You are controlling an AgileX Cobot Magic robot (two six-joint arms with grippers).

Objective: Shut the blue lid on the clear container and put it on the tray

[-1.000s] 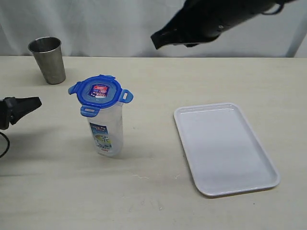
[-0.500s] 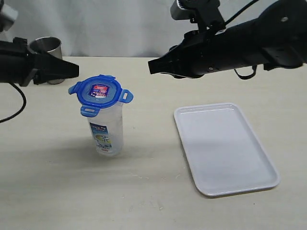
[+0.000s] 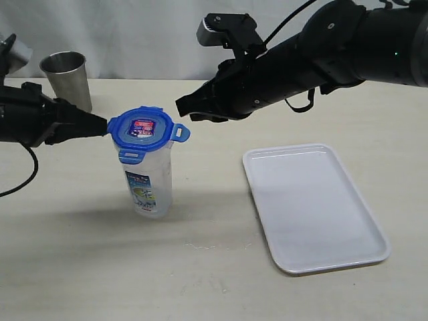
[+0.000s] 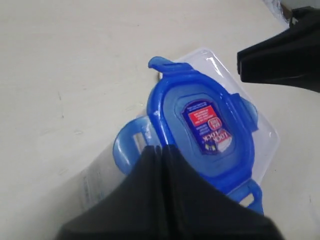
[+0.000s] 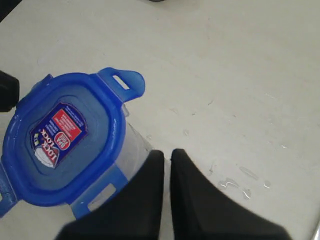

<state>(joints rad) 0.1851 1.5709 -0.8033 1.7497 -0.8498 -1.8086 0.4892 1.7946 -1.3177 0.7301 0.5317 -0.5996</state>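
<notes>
Closest in the exterior view: the beige table (image 3: 200, 281), with faint scuffs. Next, on the right, the tray (image 3: 314, 200), lying flat, white, with nothing on it. A stretch of tabletop between it and the clear container (image 3: 148, 184), well apart. Container upright on the table, left of centre, printed label facing forward. On its mouth, the blue lid (image 3: 144, 130), sticker up, one snap flap (image 3: 179, 132) jutting out toward the right and another at the front.

Level with the lid, coming in from the left: the left gripper (image 3: 100, 125), clenched on nothing, its pointed tip right against the lid's left rim. In the left wrist view, that same tip overlapping the lid's edge.

A little beyond and to the right: the right gripper (image 3: 182, 109), also pinched closed and empty, near the lid but apart from it. Its arm slanting across the space behind the tray.

Further back on the left, a grey steel cup (image 3: 65, 77), its base hidden behind the left arm. Last, a white curtain (image 3: 134, 33).
</notes>
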